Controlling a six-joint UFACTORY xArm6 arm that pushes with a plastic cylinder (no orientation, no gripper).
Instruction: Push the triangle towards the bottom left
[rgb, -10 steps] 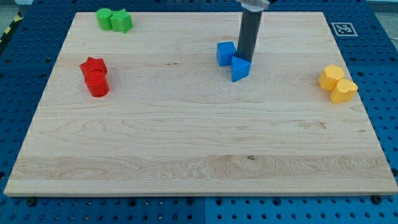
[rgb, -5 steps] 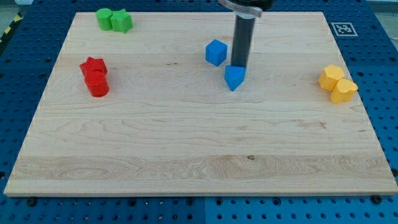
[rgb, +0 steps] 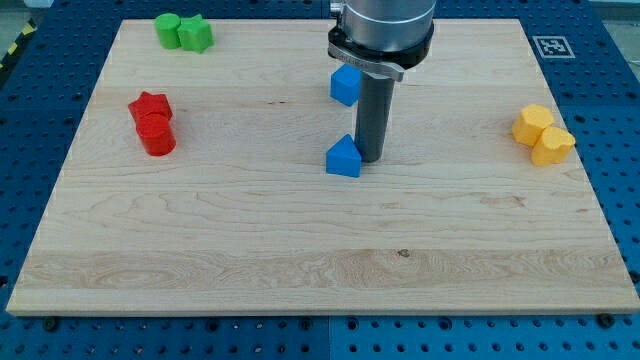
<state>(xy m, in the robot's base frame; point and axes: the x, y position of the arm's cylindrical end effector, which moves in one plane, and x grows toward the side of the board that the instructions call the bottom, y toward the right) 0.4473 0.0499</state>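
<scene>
A pale wooden board (rgb: 300, 230) lies on a blue perforated table (rgb: 30, 120), with a printed marker tag (rgb: 549, 46) at the board's corner near two o'clock.

At about ten o'clock from the board's middle, two green blocks (rgb: 184, 32) sit touching each other close to the top edge. At nine o'clock a red star-like block (rgb: 149, 105) and a red cylinder (rgb: 157, 136) are stacked against each other; both pairs lie well apart from the action, so they pose no obstacle.

Near the middle, the blue triangle (rgb: 343, 158) rests a little above centre. My tip (rgb: 369, 159) stands just beside it at the triangle's three o'clock, apparently touching its right face; that side suits a shove to the left, though a push towards seven o'clock would seem to call for contact nearer the triangle's one o'clock corner. The rod carries no pincer, so nothing is gripped. A blue cube (rgb: 345, 85) sits at twelve o'clock from the triangle, partly hidden by the arm's collar and clear of the path.

At three o'clock, two yellow blocks (rgb: 542, 134) touch near the right edge.
</scene>
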